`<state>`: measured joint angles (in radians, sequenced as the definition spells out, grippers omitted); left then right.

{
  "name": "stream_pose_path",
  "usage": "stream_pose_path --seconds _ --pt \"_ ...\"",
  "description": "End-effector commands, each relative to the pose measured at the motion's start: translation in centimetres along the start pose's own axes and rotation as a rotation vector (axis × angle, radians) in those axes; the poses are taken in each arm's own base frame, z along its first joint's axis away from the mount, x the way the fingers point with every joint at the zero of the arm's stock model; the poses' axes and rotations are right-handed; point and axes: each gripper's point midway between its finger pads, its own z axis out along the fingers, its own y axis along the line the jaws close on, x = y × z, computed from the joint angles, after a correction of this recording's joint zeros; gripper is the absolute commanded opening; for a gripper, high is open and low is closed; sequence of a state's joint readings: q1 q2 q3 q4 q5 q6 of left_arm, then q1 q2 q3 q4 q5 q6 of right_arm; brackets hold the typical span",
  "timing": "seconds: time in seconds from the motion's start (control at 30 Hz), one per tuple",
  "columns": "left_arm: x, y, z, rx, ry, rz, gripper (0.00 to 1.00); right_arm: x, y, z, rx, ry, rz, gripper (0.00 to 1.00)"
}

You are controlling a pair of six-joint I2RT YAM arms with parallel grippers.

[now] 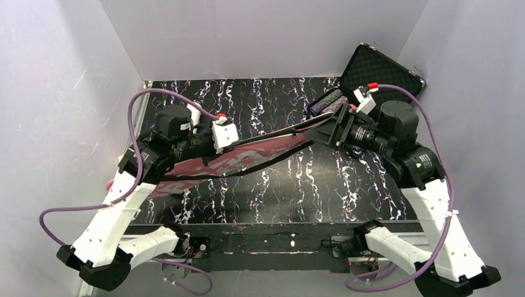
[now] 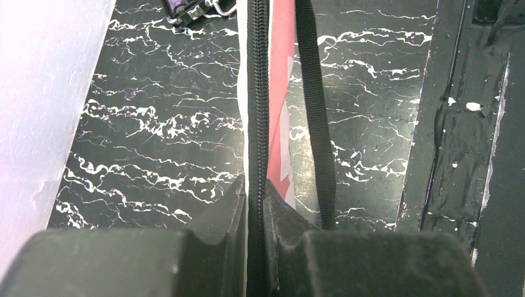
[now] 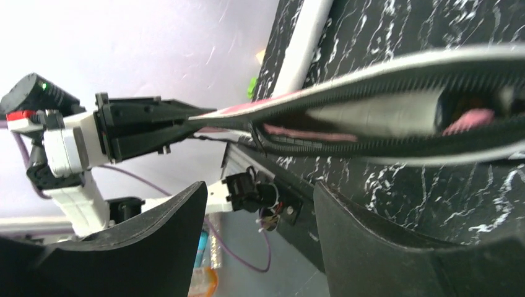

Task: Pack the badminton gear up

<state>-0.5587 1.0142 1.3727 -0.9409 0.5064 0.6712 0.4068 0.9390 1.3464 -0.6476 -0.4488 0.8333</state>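
The long pink bag hangs lifted above the table between my two grippers. My left gripper is shut on its black zipper edge, and the pink side and black strap run away from the fingers. My right gripper is at the bag's other end. In its wrist view the gripper is open and empty, just below the unzipped bag. A white tube and a pink racket frame show inside. No shuttlecocks are in view.
The open black foam-lined case with rolls of coloured chips stands at the back right, just behind my right gripper. White walls close in the table's left, back and right sides. The black marbled tabletop lies under the bag.
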Motion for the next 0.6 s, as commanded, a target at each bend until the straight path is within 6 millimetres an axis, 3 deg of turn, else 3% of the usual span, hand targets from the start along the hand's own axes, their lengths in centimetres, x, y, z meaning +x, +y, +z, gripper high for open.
stream_pose_path --seconds 0.0,0.27,0.57 --pt "-4.3 2.2 -1.3 -0.086 -0.122 0.07 0.0 1.2 2.9 -1.0 -0.17 0.019 -0.019 0.72" --pt "-5.2 2.0 -1.4 -0.066 -0.146 0.046 0.0 0.0 1.2 0.8 -0.168 -0.134 -0.04 0.71" --pt "-5.3 1.6 -1.7 -0.052 -0.15 0.046 0.0 -1.6 1.9 3.5 -0.231 -0.202 -0.057 0.65"
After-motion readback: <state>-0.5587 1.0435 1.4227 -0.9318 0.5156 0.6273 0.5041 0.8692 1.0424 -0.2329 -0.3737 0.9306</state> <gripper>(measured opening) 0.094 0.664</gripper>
